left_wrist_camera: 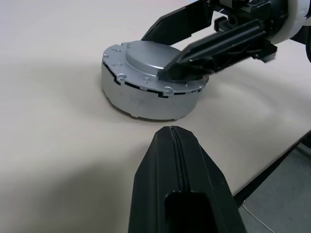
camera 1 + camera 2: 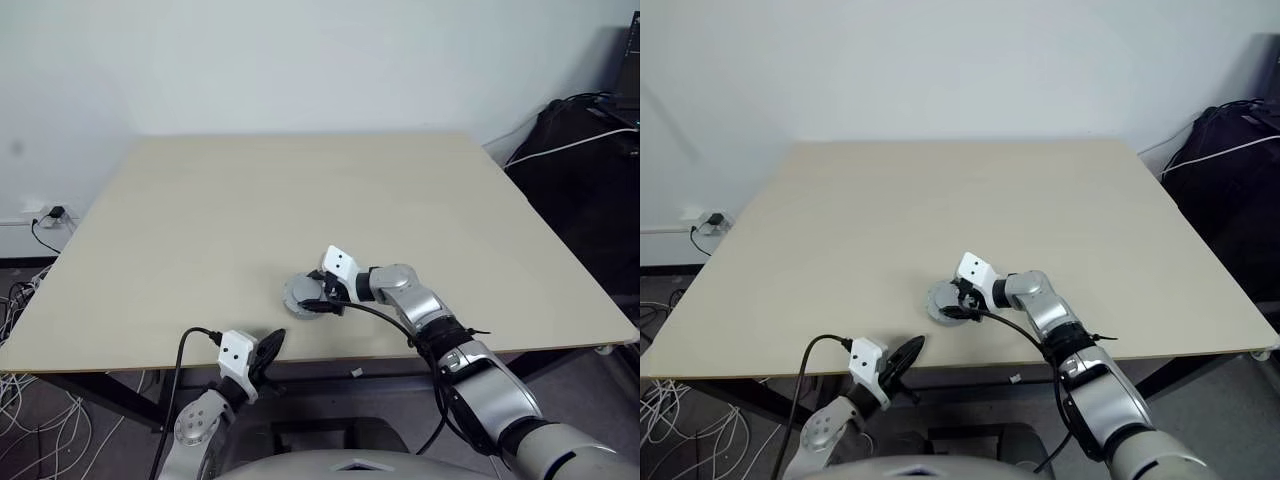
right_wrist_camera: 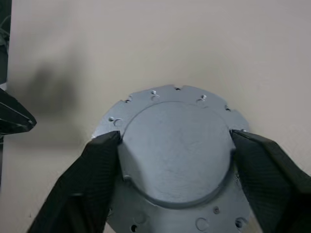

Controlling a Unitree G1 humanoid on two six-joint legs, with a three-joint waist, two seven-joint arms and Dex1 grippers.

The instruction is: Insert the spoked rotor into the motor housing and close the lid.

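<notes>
A round grey motor assembly stands on the pale wooden table (image 2: 200, 220), near the front edge and about at the centre. What shows is a short silvery drum with a notched upper rim and small holes round it, topped by the lid (image 3: 177, 148), a plain grey raised disc seated flat on the motor housing (image 1: 146, 99). The lid appears fully seated, though the fingers cover part of its edge, so this cannot be confirmed all round.

The right gripper (image 3: 175, 145) reaches in from the right, angled downward over the assembly. Its two black fingers (image 3: 97, 160) are spread wide and bracket the raised disc of the lid, one tip on each opposite side of its rim, touching or very nearly touching it. In the left wrist view one finger lies across the top of the lid and the other passes behind the drum.

The left gripper (image 2: 268, 350) sits at the front edge of the table, to the left of the assembly and apart from it. Its fingers are pressed together with nothing between them, pointing toward the drum.

A black cable (image 2: 180, 350) loops off the left wrist below the table edge.
</notes>
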